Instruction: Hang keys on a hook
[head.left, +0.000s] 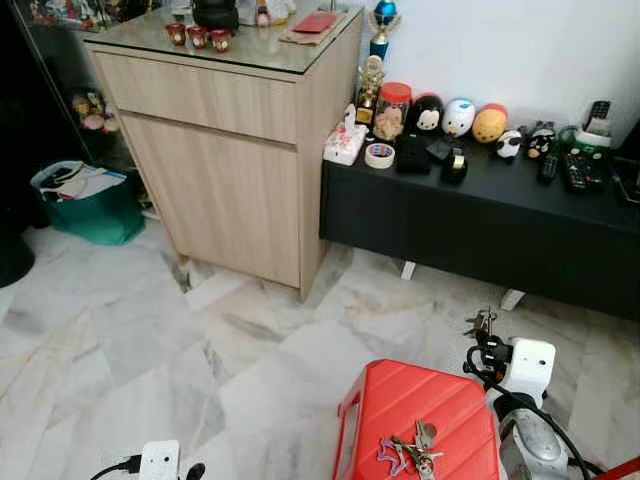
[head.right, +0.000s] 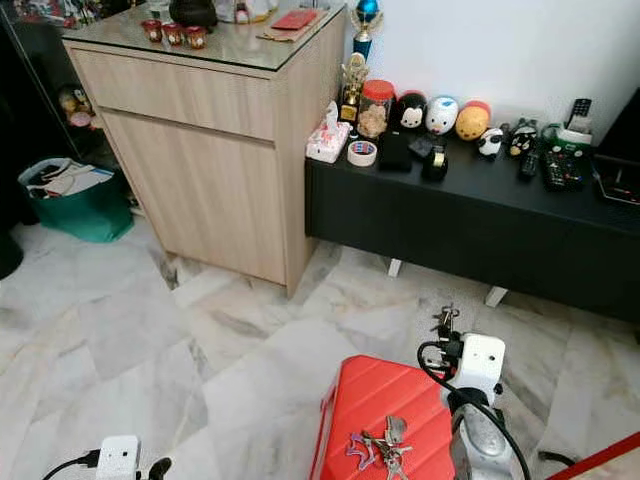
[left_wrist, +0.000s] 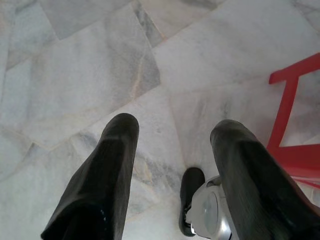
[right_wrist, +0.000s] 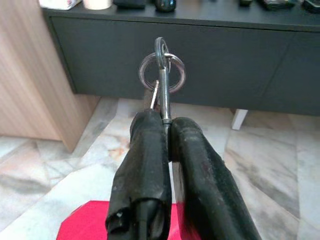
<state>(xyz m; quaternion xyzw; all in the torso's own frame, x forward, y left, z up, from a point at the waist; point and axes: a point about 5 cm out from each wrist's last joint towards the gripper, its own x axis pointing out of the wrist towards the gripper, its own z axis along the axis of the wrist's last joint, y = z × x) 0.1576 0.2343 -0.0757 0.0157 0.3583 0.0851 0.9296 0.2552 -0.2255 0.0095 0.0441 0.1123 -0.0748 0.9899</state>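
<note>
Holding keys (right_wrist: 161, 75): right tool (right_wrist: 167, 131) pinched tight on ring, raised above red stool (head.left: 420, 410) far edge. Second bunch (head.left: 410, 452) lies at stool near edge. Left tool (left_wrist: 172, 150) spread wide, idle over floor. Pickup done; hook unseen, hanging remains.

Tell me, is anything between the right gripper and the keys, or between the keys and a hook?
Nothing stands between them: the right gripper is already shut on the keys, held above the red stool. No hook can be made out, so that path cannot be judged. Ahead are the wooden cabinet and black bench. More keys lie on the stool.
</note>
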